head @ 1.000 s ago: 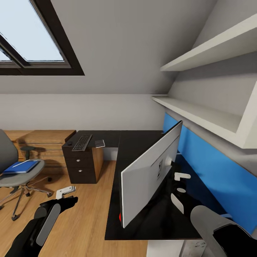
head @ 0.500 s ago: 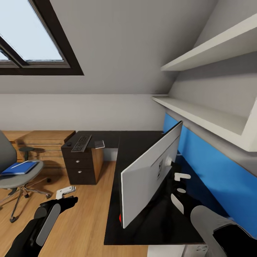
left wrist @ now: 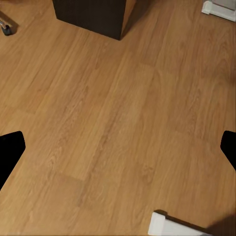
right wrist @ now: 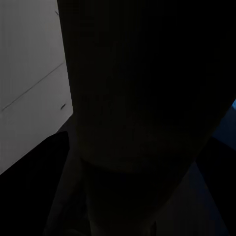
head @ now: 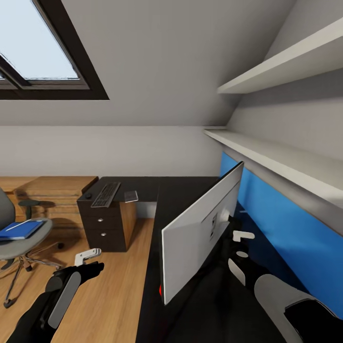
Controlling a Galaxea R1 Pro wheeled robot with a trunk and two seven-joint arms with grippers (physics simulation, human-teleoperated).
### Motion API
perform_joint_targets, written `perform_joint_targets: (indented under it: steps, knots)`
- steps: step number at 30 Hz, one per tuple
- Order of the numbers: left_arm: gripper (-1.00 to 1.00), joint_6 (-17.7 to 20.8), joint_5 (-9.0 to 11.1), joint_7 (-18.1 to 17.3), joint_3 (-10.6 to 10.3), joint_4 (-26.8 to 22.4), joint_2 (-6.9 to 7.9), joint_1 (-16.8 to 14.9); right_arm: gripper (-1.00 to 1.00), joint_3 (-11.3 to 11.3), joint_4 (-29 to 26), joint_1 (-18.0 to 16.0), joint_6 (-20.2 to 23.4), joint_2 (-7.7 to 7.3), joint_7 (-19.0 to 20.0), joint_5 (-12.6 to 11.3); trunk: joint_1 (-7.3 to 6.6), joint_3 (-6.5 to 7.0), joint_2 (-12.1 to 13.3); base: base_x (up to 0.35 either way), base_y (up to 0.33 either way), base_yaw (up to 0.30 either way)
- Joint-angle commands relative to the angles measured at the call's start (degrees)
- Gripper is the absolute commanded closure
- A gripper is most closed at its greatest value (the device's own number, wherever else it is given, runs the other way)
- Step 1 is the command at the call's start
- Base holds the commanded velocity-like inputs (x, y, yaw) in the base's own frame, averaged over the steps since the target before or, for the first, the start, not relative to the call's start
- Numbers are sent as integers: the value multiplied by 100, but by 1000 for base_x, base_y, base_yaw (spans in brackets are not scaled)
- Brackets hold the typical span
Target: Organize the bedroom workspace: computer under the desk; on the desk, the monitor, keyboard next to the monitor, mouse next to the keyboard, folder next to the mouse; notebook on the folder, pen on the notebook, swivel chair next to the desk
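Observation:
The monitor [head: 200, 233] hangs tilted over the black desk [head: 183, 190], its pale back toward me. My right gripper [head: 234, 251] is behind it, shut on its dark stand arm [right wrist: 137, 98]. My left gripper [head: 88, 257] hangs open over the wood floor [left wrist: 118, 123], holding nothing. The keyboard [head: 105, 194] and the mouse [head: 88, 196] lie on the desk's far wing, with a small grey flat item [head: 131, 196] beside them, perhaps the notebook. The blue folder [head: 19, 229] lies on the swivel chair [head: 12, 245] at far left, a thin white pen [head: 20, 223] on it. The computer is out of view.
A black drawer unit [head: 101, 224] with silver knobs stands under the desk's far wing. A low light-wood cabinet [head: 55, 190] sits behind the chair. White shelves [head: 281, 157] and a blue wall panel [head: 286, 224] run along the right. Wood floor lies between chair and desk.
The camera has moved: chair, drawers and desk slid left and the desk's near edge dropped out of frame. The monitor and both grippers kept their place in the picture.

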Motion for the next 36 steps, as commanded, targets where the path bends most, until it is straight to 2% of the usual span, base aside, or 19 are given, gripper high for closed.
perform_joint_targets:
  steps: [1, 7, 11, 17, 36]
  knots:
    - [-100, 16, 60, 48, -2, -6, 1, -5, 100, 56, -10, -9, -24, -2, -10, -4, 3, -7, -7, 203, 0, 0]
    - [-100, 16, 60, 48, 0, -7, 1, -4, 100, 56, -12, -9, -24, -2, -10, -4, 3, -7, -7, 194, 0, 0]
    - [-100, 16, 60, 48, 103, -5, 1, -5, 100, 56, -19, -9, -24, -4, -10, -4, 3, -7, -7, 189, -59, 0]
    - [-100, 16, 54, 48, 147, -5, 1, -8, 100, 56, -14, -9, -24, -3, -10, -4, 3, -7, -7, 173, -111, 0]
    - [-100, 25, 52, 57, 156, -6, 1, -8, 100, 56, -16, -9, -24, -2, -10, -4, 3, -7, -7, 50, -27, 0]
